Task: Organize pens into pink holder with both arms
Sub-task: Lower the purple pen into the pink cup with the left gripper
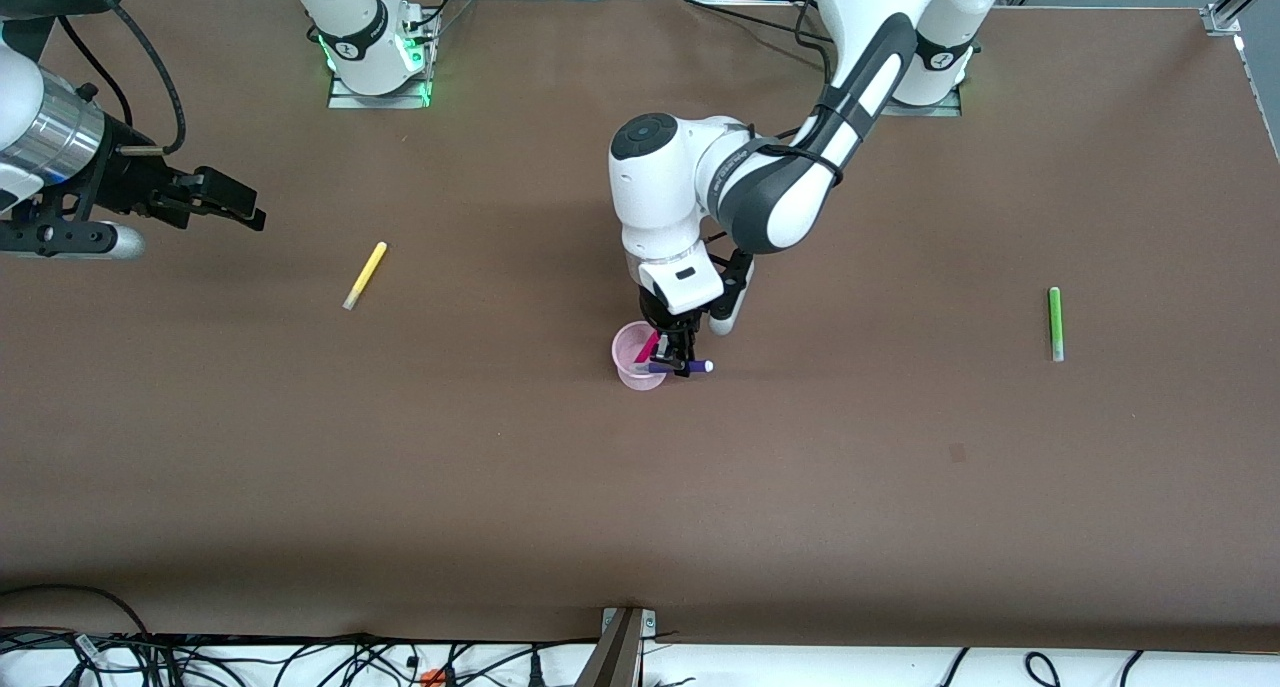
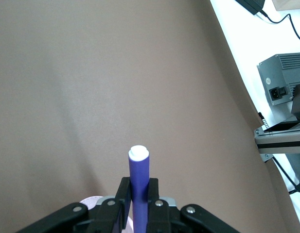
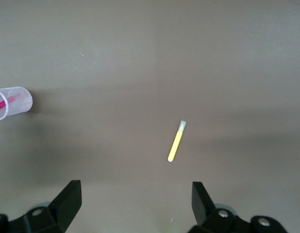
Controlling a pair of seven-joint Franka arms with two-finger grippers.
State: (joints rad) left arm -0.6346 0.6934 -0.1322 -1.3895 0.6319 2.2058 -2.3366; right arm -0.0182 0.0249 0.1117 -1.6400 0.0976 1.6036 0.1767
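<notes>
Left gripper [image 1: 683, 359] pinches the purple pen [image 1: 690, 367] over the pink cup [image 1: 637, 357], which holds a magenta pen [image 1: 647, 346]. Right gripper [image 1: 232, 200] waits, fingers spread, above the table [image 1: 500, 487]; yellow pen [image 1: 365, 275] and green pen [image 1: 1055, 323] lie near opposite ends.

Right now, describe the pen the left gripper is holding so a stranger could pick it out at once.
Start at the pink holder in the middle of the brown table. The left gripper is above its rim, shut on the dark purple pen, which is held level over the cup's edge. It is the only purple pen, and the only one off the table and not inside the cup.
</notes>
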